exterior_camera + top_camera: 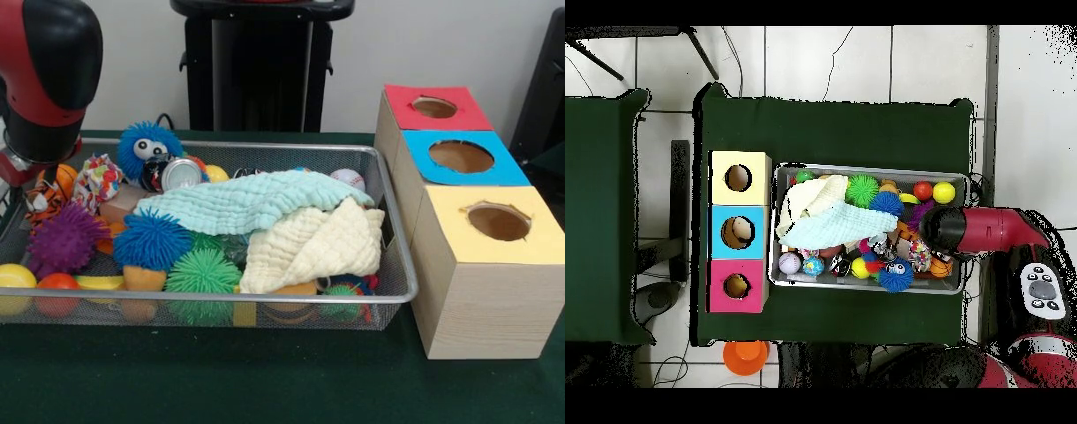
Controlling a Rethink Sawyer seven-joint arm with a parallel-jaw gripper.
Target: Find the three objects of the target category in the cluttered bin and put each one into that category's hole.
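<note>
The silver wire-mesh bin (265,299) is crowded with toys, balls and two cloths; it also shows in the overhead view (865,168). An orange striped plush tiger (42,196) lies at its left end, partly hidden behind the purple spiky ball. My red and black arm (44,79) hangs over that end, and in the overhead view (965,232) it covers the bin's right end. The gripper is hidden below the arm, so I cannot tell its state. No other plush animal shows clearly. Beside the bin stand three boxes with holes, topped red (437,106), blue (463,157) and yellow (499,221).
A mint cloth (247,199) and a cream cloth (309,247) cover the bin's middle. Spiky balls in purple (64,238), blue (152,238) and green (203,269), a crumpled white cloth toy (97,181) with coloured dots, a can (181,172) and a baseball (347,178) lie around them.
</note>
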